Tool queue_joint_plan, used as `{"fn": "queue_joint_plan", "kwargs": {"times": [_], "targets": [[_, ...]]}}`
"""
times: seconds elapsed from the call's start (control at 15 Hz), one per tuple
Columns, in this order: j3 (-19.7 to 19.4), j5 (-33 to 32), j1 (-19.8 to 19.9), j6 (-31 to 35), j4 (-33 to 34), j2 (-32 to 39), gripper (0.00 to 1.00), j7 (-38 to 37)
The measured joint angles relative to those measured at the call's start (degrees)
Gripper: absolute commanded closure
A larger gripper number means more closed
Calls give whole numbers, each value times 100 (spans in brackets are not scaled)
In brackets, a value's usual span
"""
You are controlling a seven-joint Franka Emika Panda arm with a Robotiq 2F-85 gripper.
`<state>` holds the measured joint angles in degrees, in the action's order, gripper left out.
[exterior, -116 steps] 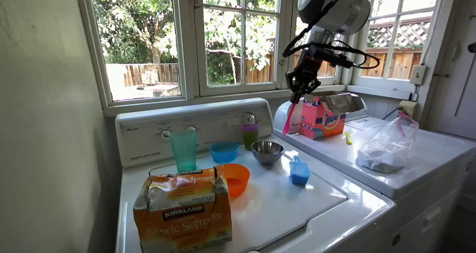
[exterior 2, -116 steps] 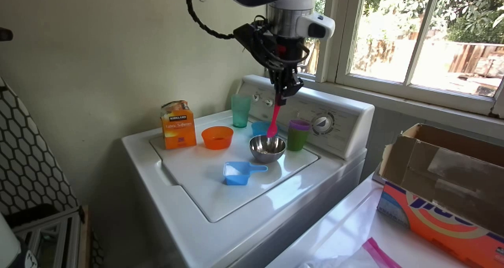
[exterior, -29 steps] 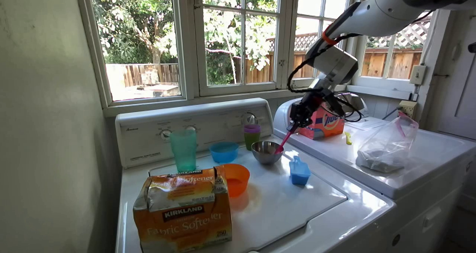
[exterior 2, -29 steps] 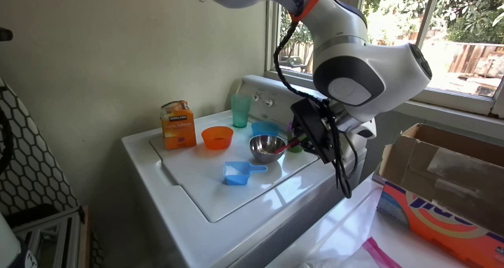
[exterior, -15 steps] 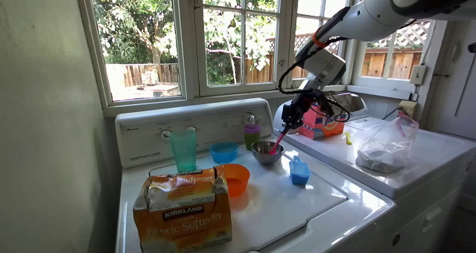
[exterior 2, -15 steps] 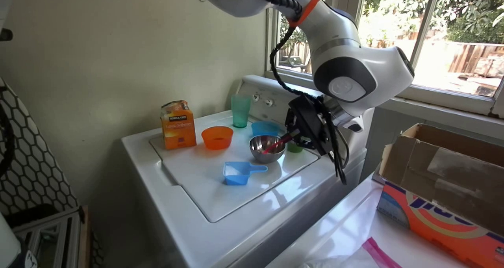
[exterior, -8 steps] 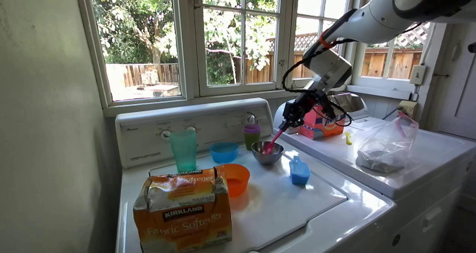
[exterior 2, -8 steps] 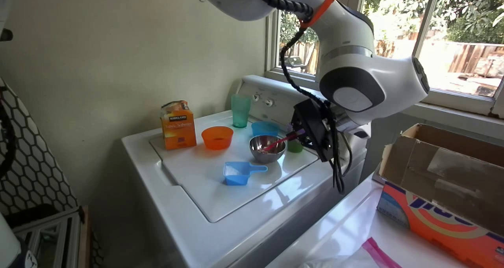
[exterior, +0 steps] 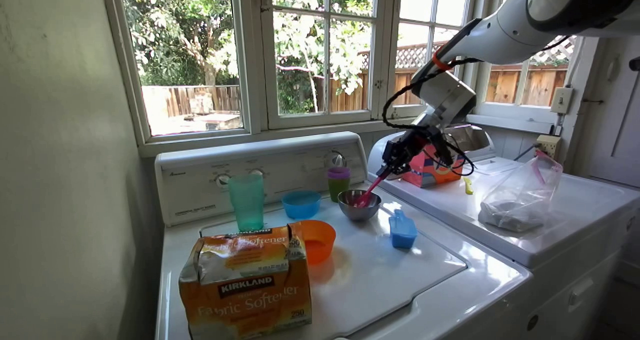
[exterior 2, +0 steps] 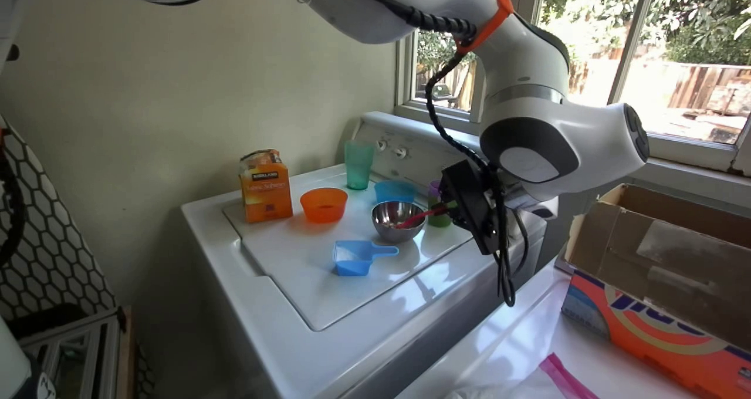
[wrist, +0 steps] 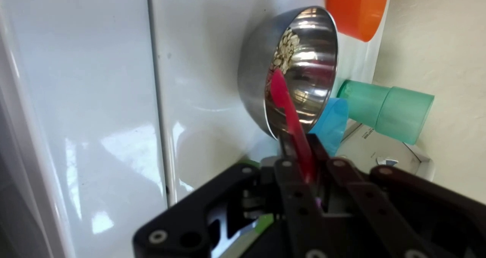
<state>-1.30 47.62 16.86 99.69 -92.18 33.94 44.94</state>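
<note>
The spoon [wrist: 292, 116] is now down inside the metal bowl [wrist: 253, 76]; some seconds ago it hung in the air outside it. In the last moments its tip has moved farther in from the rim, while the bowl stays put on the washer [exterior: 370, 277]. My reading is that the spoon is being worked at the oats [wrist: 285, 50] without dragging the bowl along. The end effector [exterior: 385, 170] is clamped on the spoon's handle, which slants down over the rim.

Whether the tip is in the oats or just above is hard to tell; in the wrist view it covers one end of them. A black housing [exterior 2: 471, 208] blocks the end effector and part of the green cup [exterior 2: 440, 220] in an exterior view. In the wrist view the grip is blurred, the bowl partly hides the blue dish [wrist: 331, 125], and the orange dish [wrist: 357, 11] is cut off.
</note>
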Motion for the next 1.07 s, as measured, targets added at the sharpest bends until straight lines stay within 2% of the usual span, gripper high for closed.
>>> {"fn": "queue_joint_plan", "kwargs": {"times": [0.33,0.67,0.87,1.07], "targets": [[-23,-300,-228,423,-12,-73,97,-93],[-41,-318,-231,993,-173,-278,97,-128],[-65,-335,-209,995,-262,-363,97,-287],[-63,-416,-208,721,-273,-343,97,-451]]}}
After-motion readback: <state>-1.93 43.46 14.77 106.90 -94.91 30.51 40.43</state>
